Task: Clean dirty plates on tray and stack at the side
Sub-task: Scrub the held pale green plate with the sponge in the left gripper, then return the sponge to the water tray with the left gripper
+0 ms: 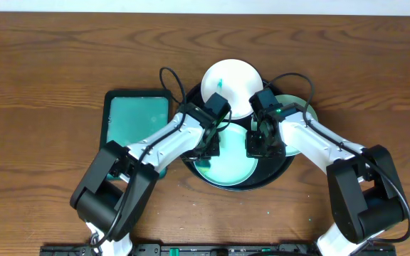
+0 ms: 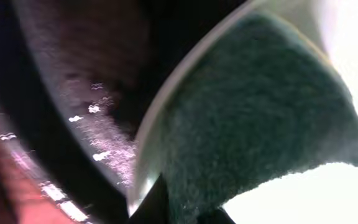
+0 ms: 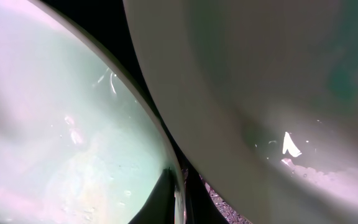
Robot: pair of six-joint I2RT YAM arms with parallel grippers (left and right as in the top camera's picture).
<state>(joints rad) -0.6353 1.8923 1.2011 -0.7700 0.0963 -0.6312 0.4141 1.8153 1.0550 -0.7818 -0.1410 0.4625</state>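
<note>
The round black tray [image 1: 282, 171] holds three plates: a white one [image 1: 230, 84] at the back, a pale teal one [image 1: 299, 108] at the right, and a teal one [image 1: 228, 171] at the front. My left gripper [image 1: 208, 148] is over the front plate's left side, shut on a dark green sponge [image 2: 253, 112] that lies on the plate [image 2: 328, 199] by its rim. My right gripper [image 1: 257, 146] is at the front plate's right edge. In the right wrist view its fingers [image 3: 178, 199] pinch the rim of the teal plate [image 3: 55, 112], with another plate [image 3: 260, 81] beside it.
A rectangular teal tray with a black edge [image 1: 137, 121] lies on the wooden table left of the round tray. Both arms reach in from the near edge and meet over the tray. Cables loop above the wrists.
</note>
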